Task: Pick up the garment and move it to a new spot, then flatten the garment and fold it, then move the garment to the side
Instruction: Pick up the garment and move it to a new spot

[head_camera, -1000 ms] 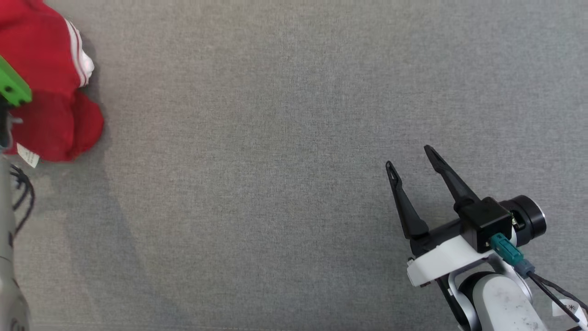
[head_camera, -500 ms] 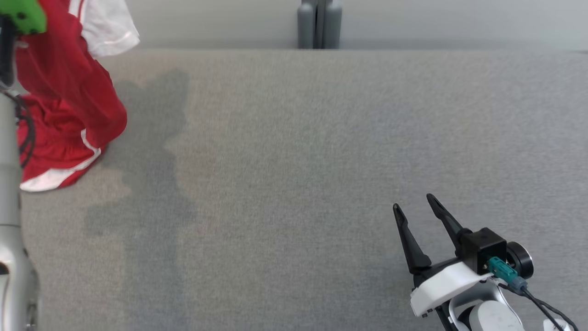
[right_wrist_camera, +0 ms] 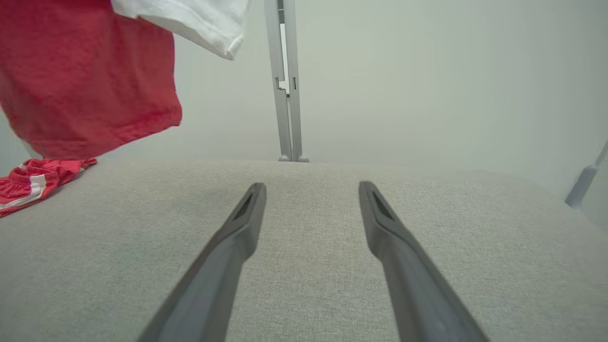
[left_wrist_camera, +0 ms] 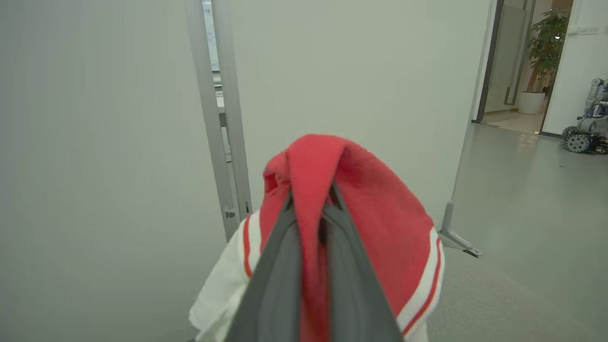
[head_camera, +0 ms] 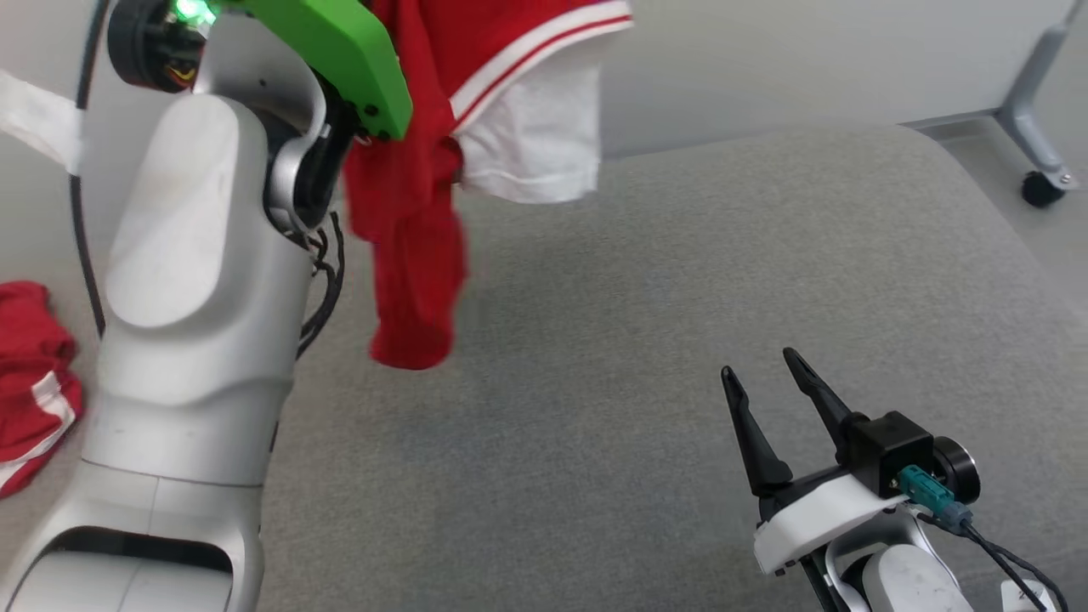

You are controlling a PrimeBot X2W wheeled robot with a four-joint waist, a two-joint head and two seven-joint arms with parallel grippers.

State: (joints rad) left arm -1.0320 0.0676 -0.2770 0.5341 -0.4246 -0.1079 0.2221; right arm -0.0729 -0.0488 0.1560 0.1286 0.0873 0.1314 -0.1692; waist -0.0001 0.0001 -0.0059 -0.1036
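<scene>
Left gripper [left_wrist_camera: 311, 194], clamped on the red-and-white garment [head_camera: 416, 212], has raised it since a second ago — it now hangs above the grey padded surface's [head_camera: 680, 297] left half; right gripper [head_camera: 756, 364] stays spread open, empty.

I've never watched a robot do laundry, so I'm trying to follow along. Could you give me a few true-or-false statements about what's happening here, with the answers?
1. The left gripper is shut on the red garment. True.
2. The red garment lies spread out flat. False: it hangs in the air above the grey surface.
3. The right gripper also grips the garment. False: it is open and empty.
4. A second red garment lies crumpled on the grey surface. True.
</scene>
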